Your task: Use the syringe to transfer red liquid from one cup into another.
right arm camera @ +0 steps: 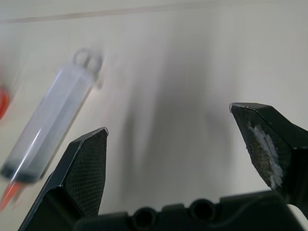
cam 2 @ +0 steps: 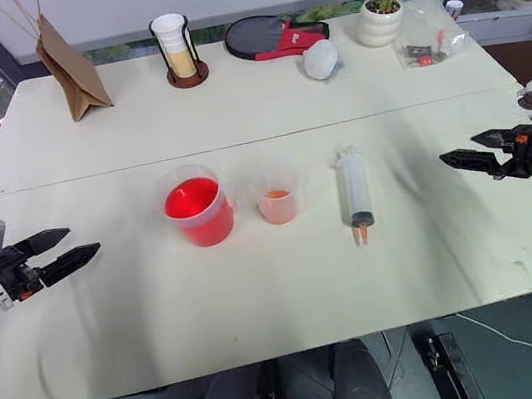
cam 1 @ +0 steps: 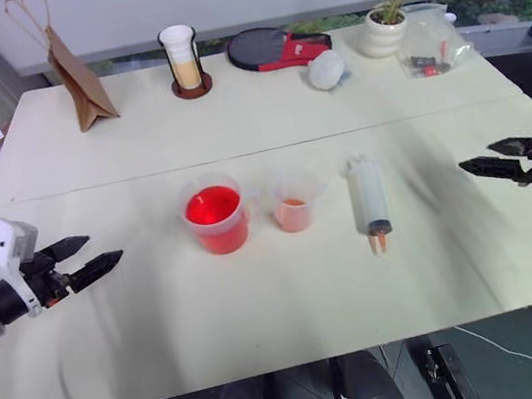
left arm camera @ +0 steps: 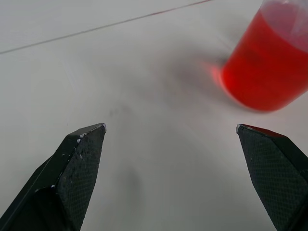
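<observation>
Over the table (cam 1: 168, 347), left gripper (cam 1: 88, 258) and right gripper (cam 1: 488, 160) hover w/ fingers apart, pointing inward toward beaker (cam 1: 215, 215), cup (cam 1: 293, 205), syringe (cam 1: 371, 200).

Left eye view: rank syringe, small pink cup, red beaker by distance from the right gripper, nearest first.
From the right gripper:
1. syringe, lying flat, closest to it
2. small pink cup, middle of the row
3. red beaker, farthest, toward the left gripper
</observation>
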### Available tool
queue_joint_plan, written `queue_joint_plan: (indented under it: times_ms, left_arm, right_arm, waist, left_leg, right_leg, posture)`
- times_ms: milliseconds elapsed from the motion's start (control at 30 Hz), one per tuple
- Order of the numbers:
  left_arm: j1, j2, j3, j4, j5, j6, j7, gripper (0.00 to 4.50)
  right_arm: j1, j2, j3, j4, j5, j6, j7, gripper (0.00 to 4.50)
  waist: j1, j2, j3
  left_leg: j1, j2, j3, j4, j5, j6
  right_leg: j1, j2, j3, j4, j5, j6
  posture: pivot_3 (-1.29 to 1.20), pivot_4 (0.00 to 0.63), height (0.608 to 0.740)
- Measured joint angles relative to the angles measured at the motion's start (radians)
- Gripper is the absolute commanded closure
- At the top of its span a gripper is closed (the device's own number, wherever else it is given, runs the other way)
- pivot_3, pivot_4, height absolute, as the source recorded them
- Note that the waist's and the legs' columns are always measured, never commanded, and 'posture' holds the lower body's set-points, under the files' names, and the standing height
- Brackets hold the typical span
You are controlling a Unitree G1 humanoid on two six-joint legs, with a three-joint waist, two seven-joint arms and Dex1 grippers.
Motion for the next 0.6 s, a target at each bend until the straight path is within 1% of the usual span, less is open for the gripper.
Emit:
queue_joint_plan:
  times_ms: [167, 267, 433, 600]
  left_arm:
    - [-0.018, -0.003, 0.002, 0.029, 0.005, -0.008, 0.015, 0.01]
    - [-0.026, -0.013, 0.002, 0.029, 0.004, -0.008, 0.016, 0.01]
    - [-0.026, -0.024, 0.002, 0.028, 0.004, -0.008, 0.022, 0.01]
    - [-0.038, -0.028, 0.002, 0.028, 0.005, -0.01, 0.026, 0.01]
  right_arm:
    - [-0.052, 0.022, 0.02, 0.012, -0.008, 0.077, -0.049, 0.0]
    - [-0.084, 0.037, 0.025, 0.014, -0.008, 0.086, -0.063, 0.0]
    - [-0.091, 0.07, 0.028, 0.02, -0.022, 0.03, -0.095, 0.0]
    - [-0.093, 0.076, 0.029, 0.021, -0.05, -0.06, -0.107, 0.0]
  waist:
    - [0.0, 0.003, -0.001]
    - [0.001, 0.003, 0.0]
    - [0.004, 0.004, 0.0]
    - [0.003, 0.004, 0.0]
  left_leg:
    - [0.0, 0.0, 0.0, 0.0, -0.001, -0.002]
    - [0.0, 0.0, 0.001, 0.0, -0.002, -0.003]
    - [-0.001, 0.0, 0.001, 0.0, -0.002, -0.003]
    - [-0.001, 0.0, 0.001, 0.0, -0.001, -0.003]
  right_leg:
    - [-0.001, 0.0, 0.0, 0.0, 0.0, 0.0]
    - [-0.002, 0.0, -0.001, 0.0, 0.002, 0.003]
    - [-0.001, 0.0, -0.001, 0.0, 0.002, 0.003]
    - [-0.001, 0.0, -0.001, 0.0, 0.002, 0.003]
  posture:
    - [0.0, 0.15, 0.74]
    - [0.0, 0.15, 0.74]
    - [0.0, 0.15, 0.74]
    - [0.0, 0.15, 0.74]
